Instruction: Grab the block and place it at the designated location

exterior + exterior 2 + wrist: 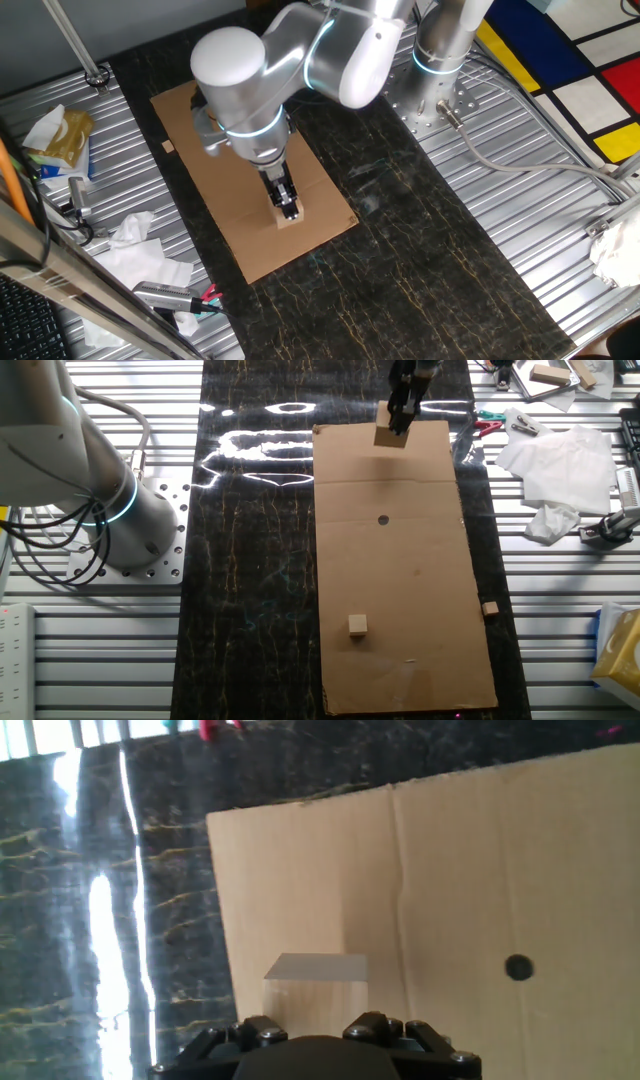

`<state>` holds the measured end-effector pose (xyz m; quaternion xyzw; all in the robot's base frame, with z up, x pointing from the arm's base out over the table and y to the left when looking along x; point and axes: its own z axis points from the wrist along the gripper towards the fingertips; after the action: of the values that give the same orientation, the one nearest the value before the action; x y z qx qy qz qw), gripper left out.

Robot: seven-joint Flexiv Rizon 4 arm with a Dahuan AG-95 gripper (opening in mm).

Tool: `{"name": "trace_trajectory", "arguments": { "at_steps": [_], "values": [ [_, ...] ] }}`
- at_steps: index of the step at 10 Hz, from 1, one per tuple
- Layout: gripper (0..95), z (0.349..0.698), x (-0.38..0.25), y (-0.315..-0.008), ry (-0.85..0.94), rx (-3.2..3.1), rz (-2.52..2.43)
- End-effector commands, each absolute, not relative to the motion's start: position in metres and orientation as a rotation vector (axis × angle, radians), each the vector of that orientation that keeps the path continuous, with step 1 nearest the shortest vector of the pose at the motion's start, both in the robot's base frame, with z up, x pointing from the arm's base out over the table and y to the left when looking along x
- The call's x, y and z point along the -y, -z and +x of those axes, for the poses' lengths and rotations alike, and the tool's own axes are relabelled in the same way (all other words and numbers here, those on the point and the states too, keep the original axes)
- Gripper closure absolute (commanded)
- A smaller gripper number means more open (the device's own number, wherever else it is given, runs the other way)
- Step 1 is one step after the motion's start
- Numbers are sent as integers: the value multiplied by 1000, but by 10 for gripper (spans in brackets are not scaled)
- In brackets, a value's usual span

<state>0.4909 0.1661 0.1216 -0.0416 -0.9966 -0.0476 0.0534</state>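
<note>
My gripper (398, 418) is shut on the block (391, 436), a pale tan wooden cube, over the end of the brown cardboard sheet (400, 610) near the tools. In one fixed view the gripper (288, 208) points down with the block (289, 219) at its tips, well above the sheet (250, 245). The block does not touch it. The hand view shows the block (315, 982) just ahead of the gripper body. The black dot (383, 519) lies on the sheet, apart from the block, and shows to the right in the hand view (518, 967).
A smaller tan cube (357, 624) sits on the sheet's other end. A tiny tan chip (490, 608) lies beside the sheet's edge. Crumpled tissues (555, 470) and tools lie on the metal table near the gripper. The arm's base (120, 520) stands on the opposite side.
</note>
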Motion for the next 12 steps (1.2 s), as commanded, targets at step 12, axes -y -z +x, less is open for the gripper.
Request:
{"name": "trace_trajectory", "arguments": {
  "at_steps": [12],
  "values": [
    [950, 488, -118, -123, 152, 3054, -31]
  ]
}}
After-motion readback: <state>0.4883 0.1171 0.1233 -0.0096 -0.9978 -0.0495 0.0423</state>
